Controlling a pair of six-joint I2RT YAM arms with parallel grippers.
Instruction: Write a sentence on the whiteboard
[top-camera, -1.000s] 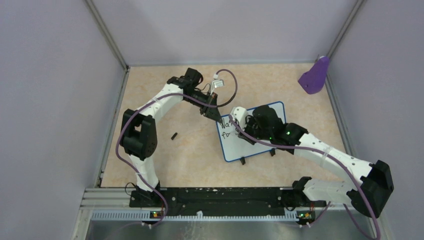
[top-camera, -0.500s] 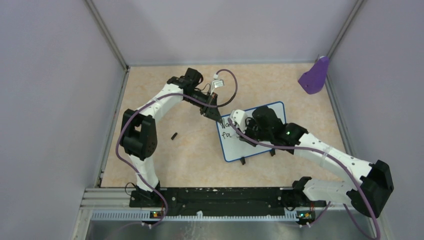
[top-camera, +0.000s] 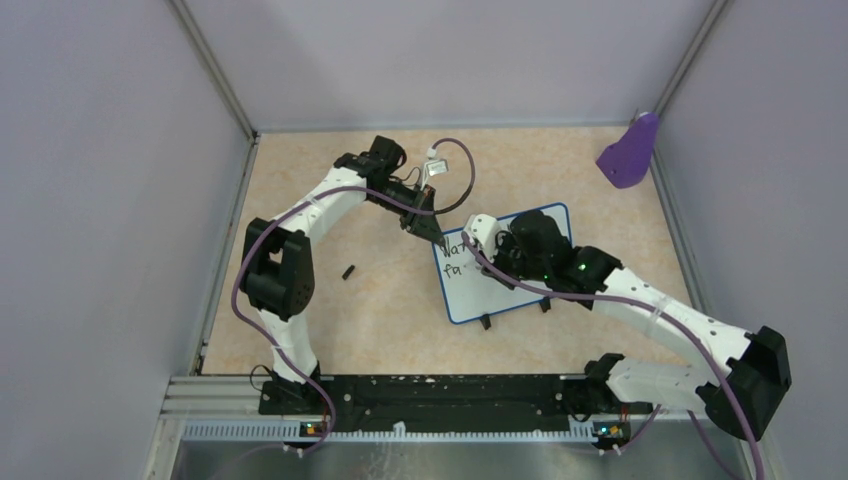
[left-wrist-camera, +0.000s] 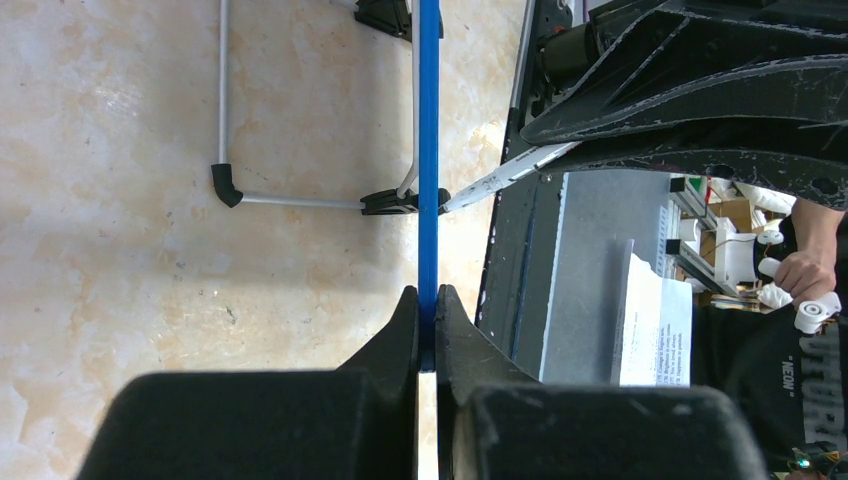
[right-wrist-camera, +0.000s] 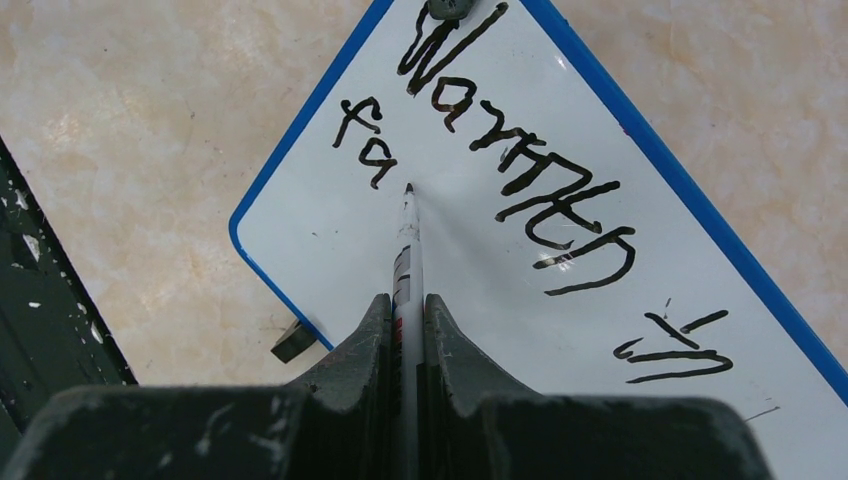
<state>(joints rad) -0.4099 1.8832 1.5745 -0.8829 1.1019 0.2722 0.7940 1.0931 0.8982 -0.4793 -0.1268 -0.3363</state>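
Your left gripper (left-wrist-camera: 427, 312) is clamped on the thin blue rim of the small white rectangular whiteboard (right-wrist-camera: 480, 300). The board rests on the beige mottled tabletop (top-camera: 380, 310) between the two arms. Your right gripper (right-wrist-camera: 405, 310) pinches a slim white marker pen (right-wrist-camera: 405, 250), its black tip on the board just past "fa". The black handwritten sentence (right-wrist-camera: 520, 180) reads "Warmth in" above "fa". The purple scoop-shaped object (top-camera: 630, 152) sits in the far right corner; you cannot tell whether it holds anything.
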